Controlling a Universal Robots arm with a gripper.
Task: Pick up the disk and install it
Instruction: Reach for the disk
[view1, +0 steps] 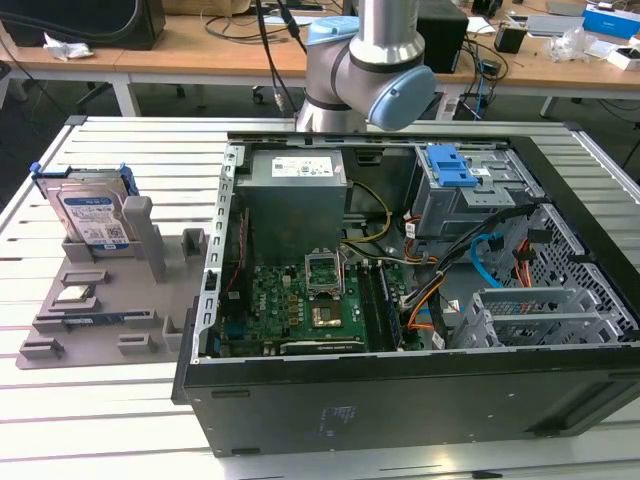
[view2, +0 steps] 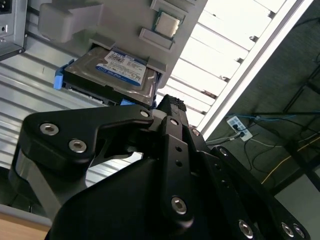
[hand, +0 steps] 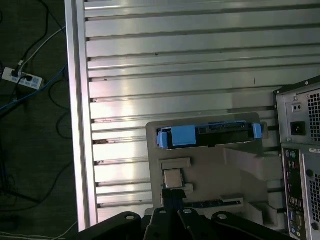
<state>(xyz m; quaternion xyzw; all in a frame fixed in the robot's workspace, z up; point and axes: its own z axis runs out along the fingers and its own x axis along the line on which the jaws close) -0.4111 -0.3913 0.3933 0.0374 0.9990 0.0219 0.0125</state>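
Observation:
The disk stands upright in its blue bracket at the back of a grey holder, on the exterior view's left, outside the computer. In both wrist views the disk is some way off from my gripper, with its label facing the second wrist camera. My gripper hangs above the holder with its black fingers drawn together on nothing. It touches neither the disk nor the holder.
A small square processor chip lies in the holder near the disk. The open computer case holds a motherboard, cables, a blue latch and a metal drive cage. My arm's base stands behind the case.

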